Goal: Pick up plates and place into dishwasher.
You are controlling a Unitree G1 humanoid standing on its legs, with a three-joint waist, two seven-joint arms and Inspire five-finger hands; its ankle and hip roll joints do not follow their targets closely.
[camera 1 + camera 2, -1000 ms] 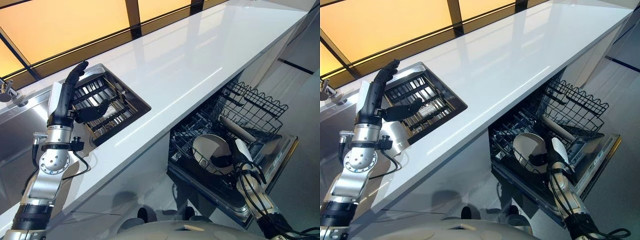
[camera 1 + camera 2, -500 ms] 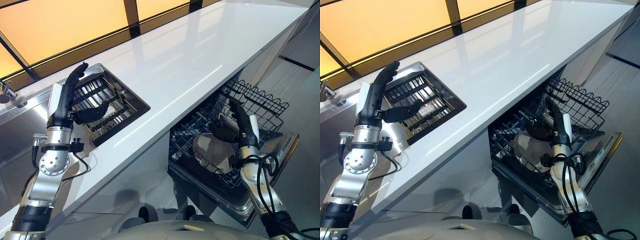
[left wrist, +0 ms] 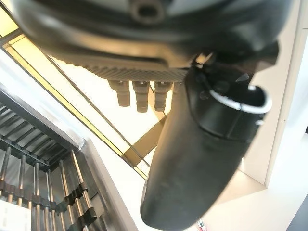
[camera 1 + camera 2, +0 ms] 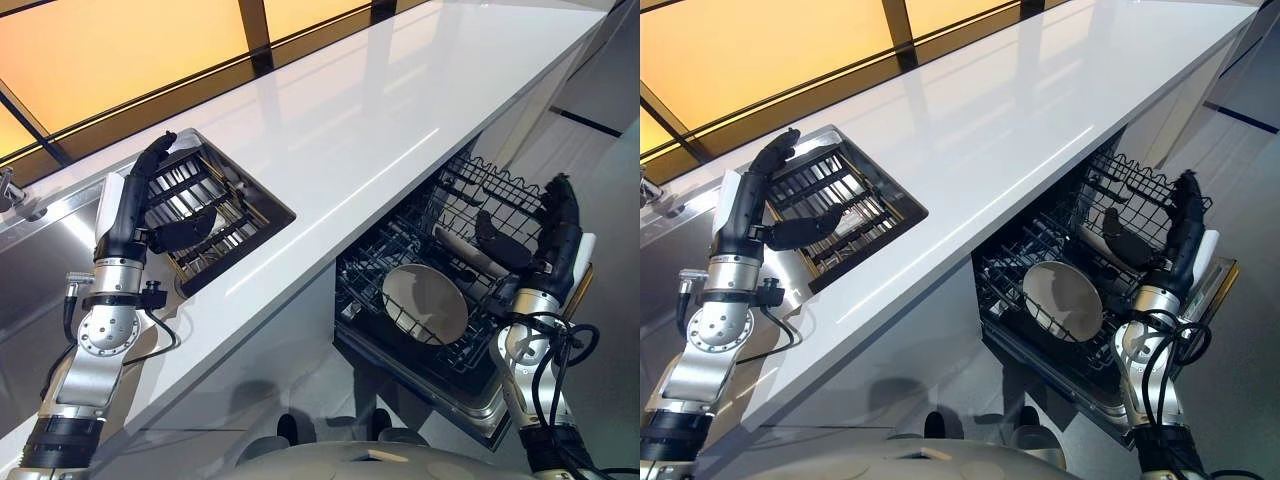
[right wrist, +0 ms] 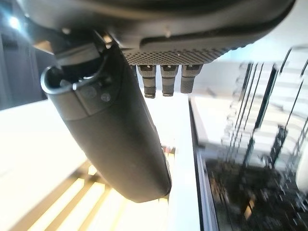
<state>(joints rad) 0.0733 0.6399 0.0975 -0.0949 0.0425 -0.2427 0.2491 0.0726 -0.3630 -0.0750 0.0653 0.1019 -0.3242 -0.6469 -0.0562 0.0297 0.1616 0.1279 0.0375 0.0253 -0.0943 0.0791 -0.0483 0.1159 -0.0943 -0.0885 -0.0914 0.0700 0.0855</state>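
Observation:
A round pale plate (image 4: 425,303) stands tilted on edge in the dishwasher's black lower rack (image 4: 385,262), and nothing is touching it. My right hand (image 4: 552,240) is raised to the right of the plate, over the rack's far side, open with straight fingers and apart from the plate. In the right wrist view its thumb (image 5: 115,130) holds nothing. My left hand (image 4: 127,212) is upright over the near corner of the metal dish rack (image 4: 225,205) set in the counter, open and empty. Its thumb (image 3: 202,144) stands free in the left wrist view.
The lower rack is pulled out over the open dishwasher door (image 4: 575,295), below the long white counter (image 4: 380,110). A second pale dish edge (image 4: 462,250) lies in the rack behind the plate. A steel sink (image 4: 30,285) and tap (image 4: 12,188) are at the left.
My right hand has moved away from the plate and risen up and to the right of it. The plate stays standing in the lower rack. The left hand has kept its pose.

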